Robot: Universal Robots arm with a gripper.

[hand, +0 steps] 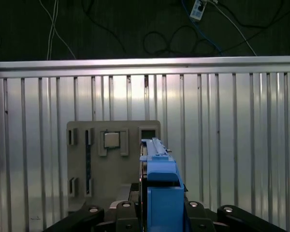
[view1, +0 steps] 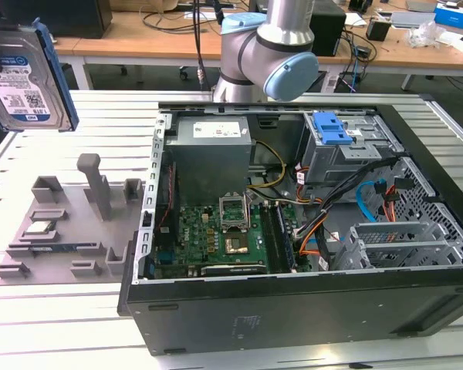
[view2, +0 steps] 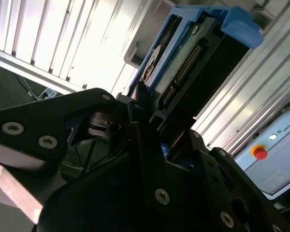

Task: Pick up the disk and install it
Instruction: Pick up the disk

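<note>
While the end effector (hand: 157, 215) was clamped on the disk (view1: 27, 77), its black fingers (view2: 145, 145) pressed against the blue carrier rails, as seen in both wrist views. In the exterior view, the disk hung in the air at the far left, upright, with its label facing the camera. It was above the grey fixture tray (view1: 69, 223) and well apart from the open computer case (view1: 293, 308). The tray lay on the slatted metal surface (view1: 62, 308) just beside the case, and a small silver chip (view1: 40, 227) sat in one of its pockets. Inside the case stood a grey drive cage (view1: 332, 154) with a blue latch.
</note>
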